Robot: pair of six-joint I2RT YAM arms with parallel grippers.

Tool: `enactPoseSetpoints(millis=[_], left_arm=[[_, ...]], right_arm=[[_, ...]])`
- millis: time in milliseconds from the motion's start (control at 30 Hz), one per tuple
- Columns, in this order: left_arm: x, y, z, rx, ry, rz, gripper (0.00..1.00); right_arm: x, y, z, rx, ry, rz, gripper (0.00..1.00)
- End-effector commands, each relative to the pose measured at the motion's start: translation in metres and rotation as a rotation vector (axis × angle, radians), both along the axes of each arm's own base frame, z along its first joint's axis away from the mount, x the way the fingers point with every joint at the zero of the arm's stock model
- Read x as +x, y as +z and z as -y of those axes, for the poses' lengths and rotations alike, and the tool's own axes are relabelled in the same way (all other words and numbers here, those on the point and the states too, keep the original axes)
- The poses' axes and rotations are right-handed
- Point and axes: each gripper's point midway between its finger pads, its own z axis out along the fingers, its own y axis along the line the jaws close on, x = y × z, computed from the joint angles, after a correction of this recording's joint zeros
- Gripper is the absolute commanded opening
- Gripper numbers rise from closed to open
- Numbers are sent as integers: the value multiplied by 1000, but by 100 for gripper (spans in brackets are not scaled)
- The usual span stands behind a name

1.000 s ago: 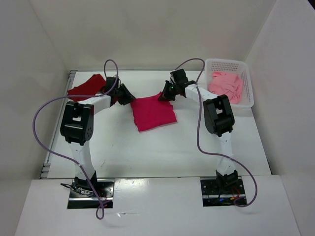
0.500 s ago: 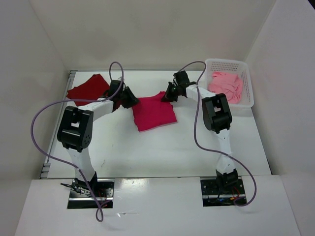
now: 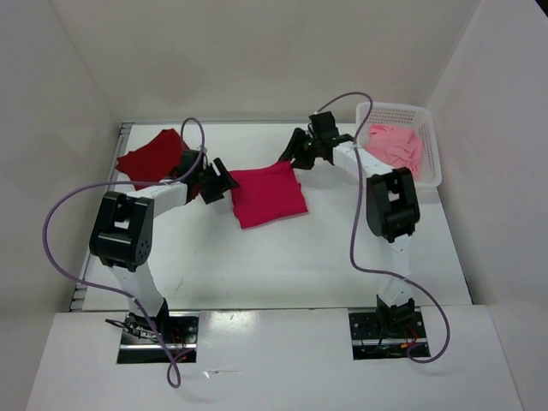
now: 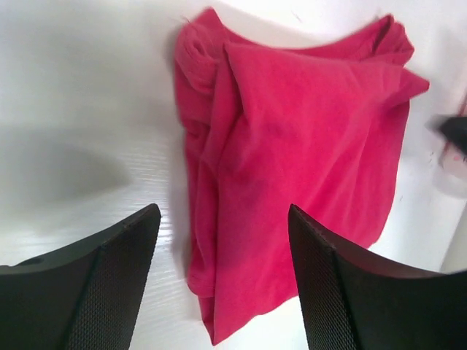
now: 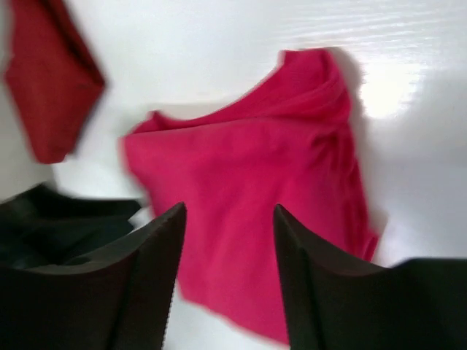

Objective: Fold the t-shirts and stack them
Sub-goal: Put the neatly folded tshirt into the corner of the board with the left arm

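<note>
- Left jaws are spread wide with nothing between them, hovering just left of the bright crimson t-shirt (image 3: 270,195). In the left wrist view the cloth fills the gap beyond the tips.
- Right jaws are also spread and empty, at the shirt's upper right corner. The right wrist view is blurred, but no cloth sits between the fingers.
- The crimson shirt lies at the centre of the top view on the tabletop (image 3: 282,257). The dark red t-shirt (image 3: 152,156) lies at upper left, and the salmon pink t-shirt (image 3: 394,147) is heaped in the white basket (image 3: 390,106) at upper right.
- Risk: the crimson shirt looks like a rough, tilted square of several layers. A pinch that catches only the top layer would likely peel the fold open.
- Risk: its left edge (image 4: 201,138) is bunched into ridges, so pressing or folding over them would probably lock in creases and leave a lumpy stack.
- Risk: the tabletop looks smooth and glossy, so a one-sided pull may drag the whole shirt rather than fold it.
- Materials: the shirts are soft, matte knit that drapes and wrinkles, the basket is stiff perforated plastic, and the jaw pads (image 4: 109,292) are dark and finely textured.
</note>
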Motion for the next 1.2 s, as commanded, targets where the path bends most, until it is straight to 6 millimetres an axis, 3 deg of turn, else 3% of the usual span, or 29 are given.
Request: enactPoseSetpoints(millis=[0,33,67,100,133,167,267,300,433,533,567,667,700,800,833,900,933,967,1000,1033,1067,1167], left_arm=[[-1,-13,15,-53,-73,-10,78],[0,-17,17,-60,-81,-19,78],[1,-26,17,-50,-88,-34,78],[-2,-33,16,-47,-87,-55,78],[-1,-34,21,-42,-104,-52,75],[-2,-38,21,-40,-104,-61,75],[-3,-54,31,-38,-125,-72,71],[-2,-58,31,-38,-125,-73,70],[-4,-65,61,-133,-165,-77,61],[7,-55,71,-163,-161,-33,46],[16,-43,79,-180,-164,-2,34],[36,-10,89,-196,-165,69,20],[51,11,93,-206,-169,118,13],[68,42,96,-169,-208,170,6],[78,53,89,-137,-212,206,5],[98,92,79,-127,-203,279,4],[105,100,71,-127,-187,294,4],[114,111,49,-114,-152,310,4],[124,136,37,-115,-131,357,4],[130,143,24,-104,-114,372,4],[137,161,-6,-96,-64,404,4],[141,189,-58,-75,13,457,4]], right_arm=[[-18,111,15,32,-30,205,59],[-26,118,19,30,-37,215,60],[-37,148,24,45,-46,275,60],[-49,143,28,48,-53,251,62],[-56,152,30,61,-59,268,62],[-67,176,35,73,-67,317,62],[-83,185,58,79,-108,324,64],[-94,203,63,96,-110,363,64],[-117,207,80,116,-139,367,64],[-129,199,87,109,-148,351,64],[-132,197,88,108,-148,349,64],[-146,185,89,120,-152,315,64],[-151,175,89,119,-145,293,64],[-162,170,91,124,-150,285,64],[-166,168,92,121,-150,276,64],[-173,164,92,123,-143,264,64],[-175,167,96,123,-152,269,64],[-175,167,96,123,-152,269,64],[-179,166,96,128,-145,267,64],[-181,164,96,119,-140,262,64],[-183,167,95,127,-131,269,64],[-188,164,93,128,-109,251,64]])
